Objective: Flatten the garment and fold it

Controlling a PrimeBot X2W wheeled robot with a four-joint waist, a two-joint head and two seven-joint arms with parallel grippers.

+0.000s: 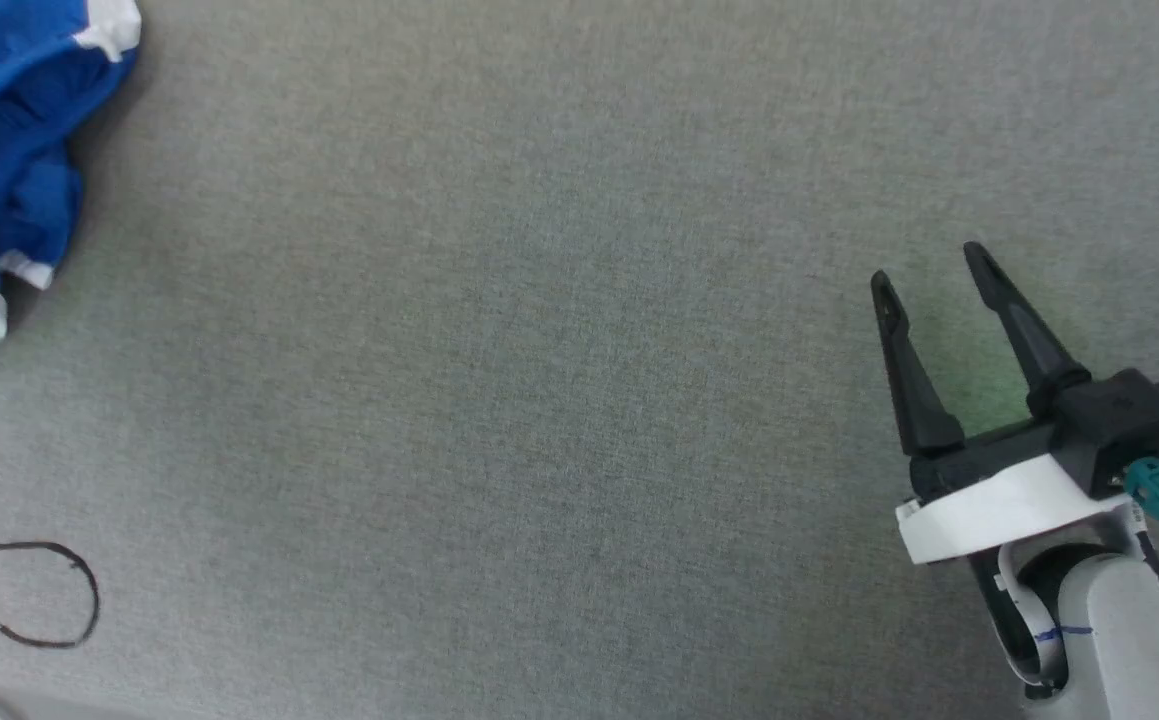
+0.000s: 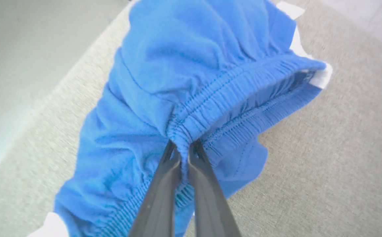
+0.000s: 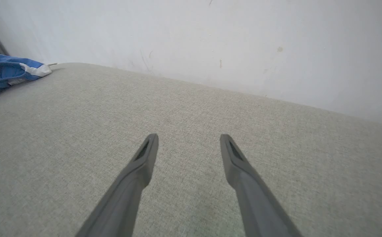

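**Left gripper (image 2: 184, 148) pinches blue shorts at the table's far left; right gripper (image 1: 927, 265) hangs open.**

Head view: the garment (image 1: 9, 130) lies bunched at the far-left edge of the grey cloth-covered table (image 1: 539, 400), with white trim showing. A thin black cable (image 1: 69, 600) loops at the near left. The right gripper sits at the near right with its fingers spread and empty, well apart from the shorts, with grey cloth between them. Left wrist view: the jaws are pressed together on the gathered elastic waistband (image 2: 237, 89), and the rest of the blue fabric is crumpled on the table beyond. Right wrist view: the parted fingers hover over the table, a pale scuffed wall (image 3: 243, 39) stands behind, and the shorts lie at the far left.
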